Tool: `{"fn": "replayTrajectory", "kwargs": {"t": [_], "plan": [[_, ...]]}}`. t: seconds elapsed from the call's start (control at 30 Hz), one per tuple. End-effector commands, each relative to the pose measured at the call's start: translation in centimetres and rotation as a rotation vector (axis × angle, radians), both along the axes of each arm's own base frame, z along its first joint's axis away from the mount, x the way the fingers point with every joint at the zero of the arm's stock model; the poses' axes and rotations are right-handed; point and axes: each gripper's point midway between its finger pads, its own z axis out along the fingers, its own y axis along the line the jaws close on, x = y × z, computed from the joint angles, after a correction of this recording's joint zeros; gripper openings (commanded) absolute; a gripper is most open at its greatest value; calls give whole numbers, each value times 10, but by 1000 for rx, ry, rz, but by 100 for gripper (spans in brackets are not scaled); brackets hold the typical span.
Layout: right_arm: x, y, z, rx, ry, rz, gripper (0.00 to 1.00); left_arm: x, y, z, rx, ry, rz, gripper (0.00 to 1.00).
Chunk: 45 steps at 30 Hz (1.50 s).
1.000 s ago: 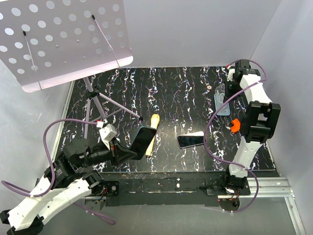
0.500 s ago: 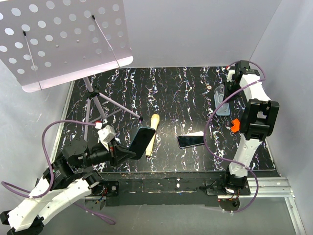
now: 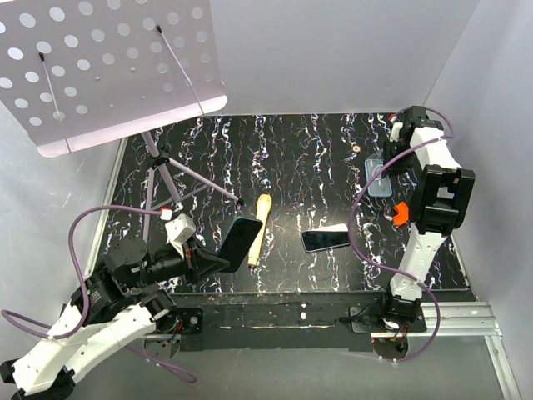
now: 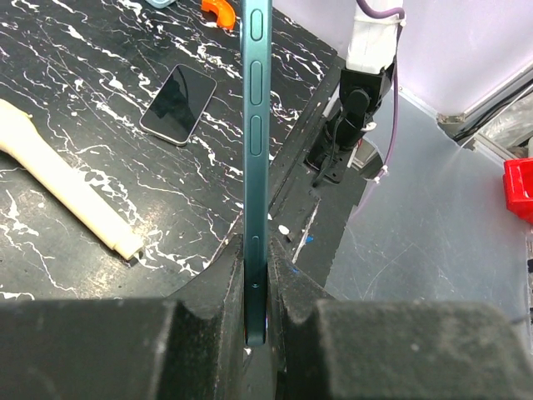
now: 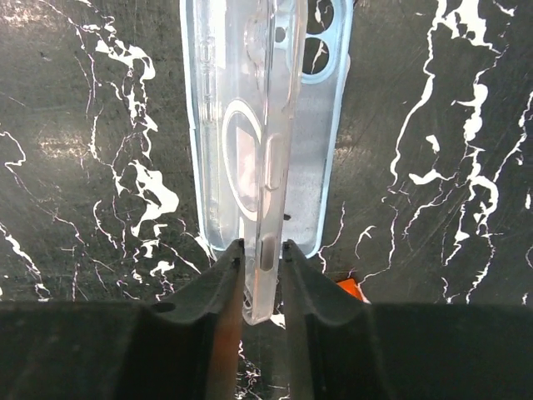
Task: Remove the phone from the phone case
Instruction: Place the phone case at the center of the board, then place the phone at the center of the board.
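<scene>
Black tabletop with white marble-like veining, plain pale walls around it. Perforated metal music stand at far left on thin tripod legs.

Left gripper is clamped tight on the teal phone. The phone is seen edge-on and lifted off the table, a slim glossy metal side with three oblong buttons, its bottom end pinched between the black rubbery fingers. From the top view it sits tilted at near left, dark flat face up. The phone is bare, well apart from the case.

Clear phone case is at far right of the table. It is see-through plastic with a clear rim, rounded corners, a camera cutout and a ring mark on the back. One side wall stands between the right gripper fingers. Jaws are around that wall, and whether they pinch it or just flank it cannot be told.

Second phone, black glossy slab, lies flat mid-table. Cream stick-shaped tool with a rounded end lies beside the teal phone. Small orange curved piece is near the right arm.
</scene>
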Motion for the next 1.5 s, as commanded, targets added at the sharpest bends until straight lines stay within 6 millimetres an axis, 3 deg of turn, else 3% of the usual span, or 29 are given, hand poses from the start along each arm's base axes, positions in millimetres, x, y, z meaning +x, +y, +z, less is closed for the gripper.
{"fn": "replayTrajectory", "kwargs": {"t": [0.0,0.1,0.13,0.2,0.3,0.37,0.4,0.43,0.53,0.63,0.73,0.83,1.07,1.2,1.43,1.47], "plan": [[17,-7,20,-41,-59,-28,35,-1,5,32,-74,-66,14,0],[20,-11,38,-63,-89,-72,42,-1,4,31,-75,-54,16,0],[20,-16,49,-89,-101,-101,48,-1,4,30,-75,-46,17,0],[15,-23,70,-130,-122,-156,75,1,2,28,-70,-32,18,0],[-2,-25,103,-164,-147,-294,82,4,-1,24,-56,-17,26,0],[-17,3,130,-80,-225,-316,83,9,-2,18,-38,-5,42,0],[-28,25,131,-27,-243,-298,84,11,-3,13,-26,5,45,0],[-40,61,134,19,-277,-245,84,14,-5,7,-11,15,56,0],[-81,120,133,93,-344,-185,85,22,-10,-8,26,49,69,0],[-123,157,117,237,-323,-182,86,29,-19,-18,64,73,65,0],[-156,178,106,404,-308,-170,86,42,-31,-30,121,83,62,0],[-176,171,129,440,-394,-167,86,60,-45,-46,208,72,52,0],[-221,112,199,311,-663,-239,92,103,-88,-94,459,83,-44,0],[-250,90,232,311,-809,-275,96,131,-106,-118,592,41,-109,0],[-282,91,257,388,-854,-234,98,195,-121,-173,894,57,-145,0],[-286,93,260,405,-858,-225,98,202,-127,-174,905,53,-154,0]]}}
